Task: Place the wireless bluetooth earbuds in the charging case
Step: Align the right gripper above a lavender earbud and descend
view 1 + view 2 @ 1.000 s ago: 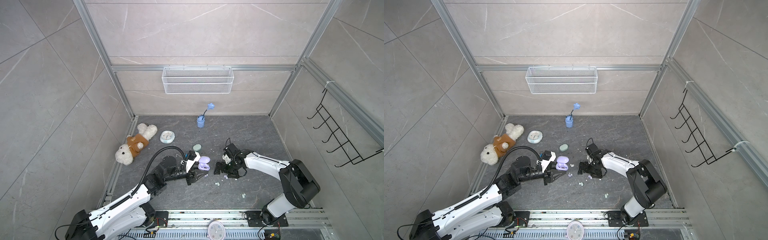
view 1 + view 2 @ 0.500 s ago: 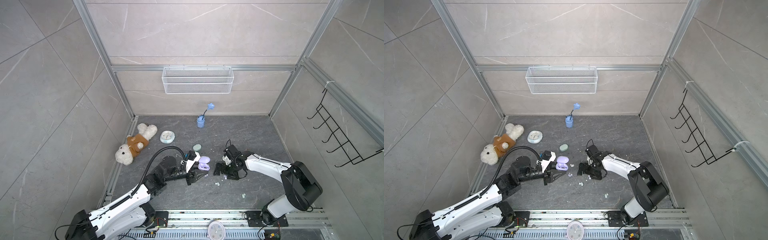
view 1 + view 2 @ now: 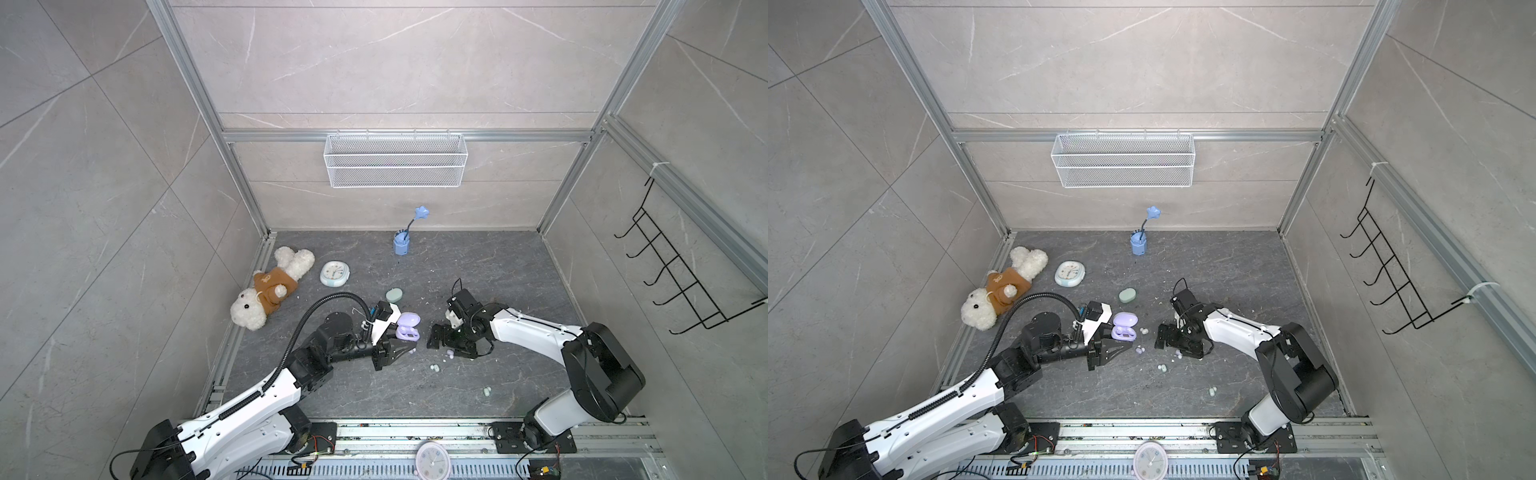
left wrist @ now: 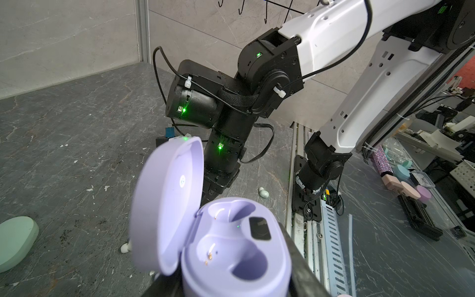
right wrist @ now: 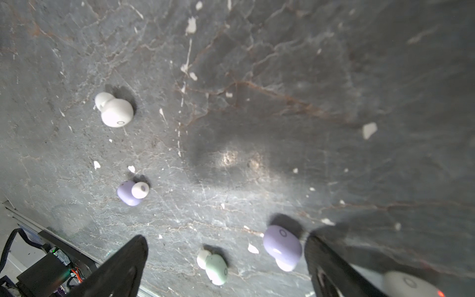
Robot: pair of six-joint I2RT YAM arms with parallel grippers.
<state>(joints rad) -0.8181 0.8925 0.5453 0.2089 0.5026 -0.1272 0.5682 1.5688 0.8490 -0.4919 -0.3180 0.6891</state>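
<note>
Far left of the desk (image 3: 498,266): a plush dog (image 3: 266,291) lies on its side by the wall. A small clock (image 3: 334,273) sits just beside it. Nearer the middle, a closed mint case (image 3: 394,294) rests flat, clear of both arms.

Left hand (image 3: 402,349): fingers drawn together, clamped on the base of the lavender charging case (image 4: 231,257). The lid stands hinged open. The left wrist view shows both moulded wells facing up with their contacts exposed. In both top views the case sits near the centre, apart from the right hand.

Earbuds: every one in view lies loose on the desk, outside the case. A white earbud (image 3: 1144,331) lies just right of the case. A lavender earbud (image 3: 1139,350) lies in front of it, near the left fingertips. A mint earbud (image 3: 434,368) lies nearer the front rail, between the two hands.

Right hand (image 5: 226,239): fingers wide apart, holding nothing, low over the desk. In the right wrist view the mint earbud and a second lavender earbud (image 5: 281,246) appear between the fingers. The lavender one is close beside one finger; contact cannot be determined. A second white earbud (image 5: 408,282) is partly hidden behind that finger.

Further right, a second mint earbud (image 3: 486,390) lies well apart from the rest. A black hook rack (image 3: 685,270) hangs on the right wall.
</note>
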